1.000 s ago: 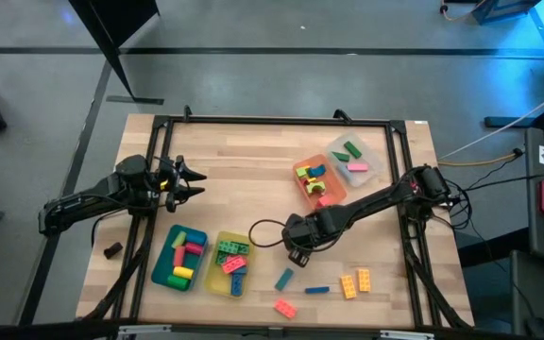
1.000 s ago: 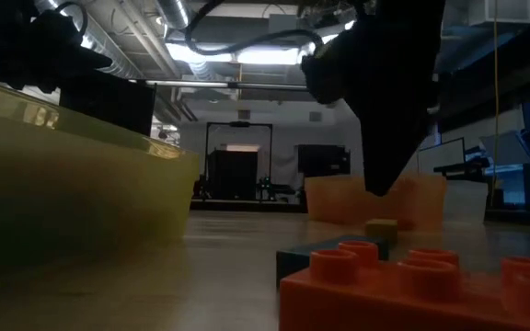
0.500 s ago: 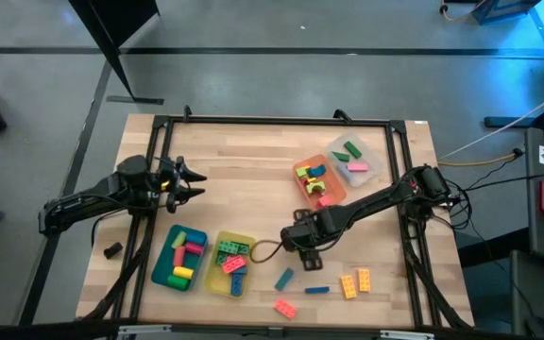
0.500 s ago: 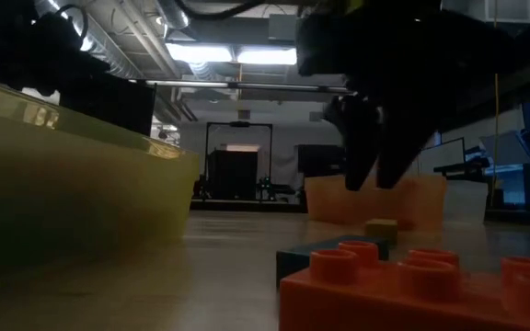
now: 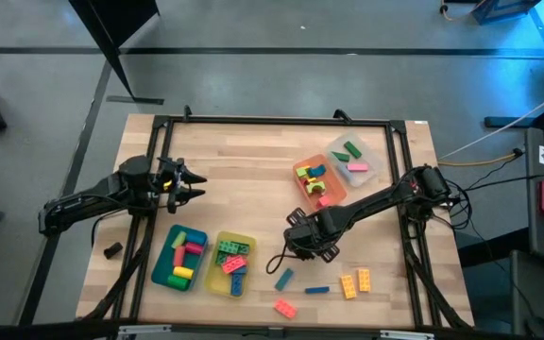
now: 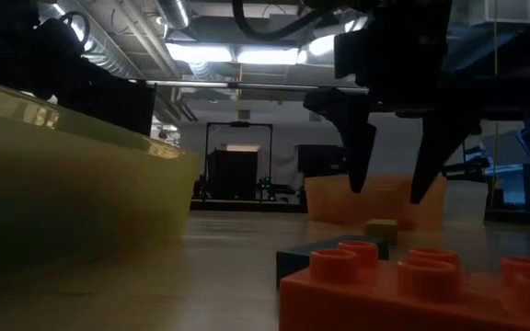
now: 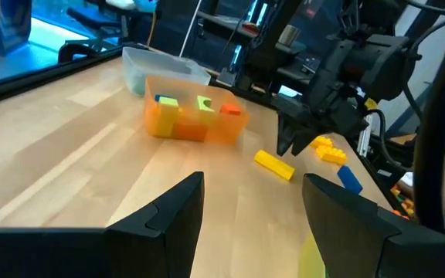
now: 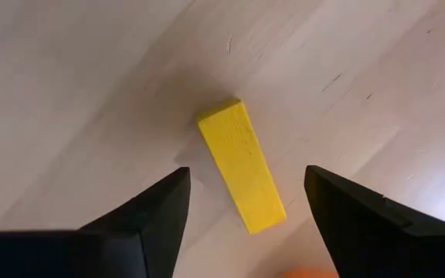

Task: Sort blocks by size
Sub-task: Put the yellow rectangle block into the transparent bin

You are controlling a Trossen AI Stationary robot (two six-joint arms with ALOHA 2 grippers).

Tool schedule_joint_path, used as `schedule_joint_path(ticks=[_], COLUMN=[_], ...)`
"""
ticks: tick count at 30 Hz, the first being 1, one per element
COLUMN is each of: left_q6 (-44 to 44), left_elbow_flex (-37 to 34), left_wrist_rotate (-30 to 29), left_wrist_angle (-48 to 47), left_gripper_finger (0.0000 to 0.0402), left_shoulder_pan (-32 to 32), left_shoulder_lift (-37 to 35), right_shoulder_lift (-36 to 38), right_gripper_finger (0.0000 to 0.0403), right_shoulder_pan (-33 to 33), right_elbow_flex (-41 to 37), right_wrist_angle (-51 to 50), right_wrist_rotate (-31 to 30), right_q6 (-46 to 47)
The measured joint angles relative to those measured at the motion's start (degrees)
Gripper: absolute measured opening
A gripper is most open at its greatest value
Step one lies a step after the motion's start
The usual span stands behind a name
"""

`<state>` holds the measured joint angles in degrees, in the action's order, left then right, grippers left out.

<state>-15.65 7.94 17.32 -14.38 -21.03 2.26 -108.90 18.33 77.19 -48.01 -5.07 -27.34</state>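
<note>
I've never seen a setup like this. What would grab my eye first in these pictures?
Probably the right gripper, its two dark fingers spread open directly above a long yellow block lying flat on the wooden table. Next, the colourful trays: an orange tray of blocks toward the far right, and a teal tray and a yellow tray side by side near the front. The left gripper waits open at the left.

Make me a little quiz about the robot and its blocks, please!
1. True or false: the right gripper is shut on the yellow block.
2. Which tray sits right beside the clear tray? A teal tray, B orange tray, C yellow tray.
3. Fill the gap: the left gripper, waiting at the table's left side, has its fingers ___.

Key: 1 false, it is open with the block lying loose below it. 2 B. 3 open.
</note>
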Motion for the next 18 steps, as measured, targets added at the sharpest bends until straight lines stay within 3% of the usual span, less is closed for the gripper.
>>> schedule_joint_path(ticks=[13, 18], left_q6=[2.59, 2.52], left_elbow_flex=[-0.01, 0.00], left_wrist_rotate=[-0.01, 0.00], left_wrist_angle=[-0.02, -0.04], left_gripper_finger=[0.0205, 0.0205], left_shoulder_pan=[-0.01, -0.01], left_shoulder_lift=[-0.01, -0.02], right_shoulder_lift=[-5.09, -5.44], right_gripper_finger=[0.0256, 0.0221], right_shoulder_pan=[-0.09, -0.09], right_elbow_flex=[-0.04, -0.02], right_wrist_angle=[0.52, -0.07], right_wrist_rotate=[-0.31, 0.09], right_q6=[-0.54, -0.52])
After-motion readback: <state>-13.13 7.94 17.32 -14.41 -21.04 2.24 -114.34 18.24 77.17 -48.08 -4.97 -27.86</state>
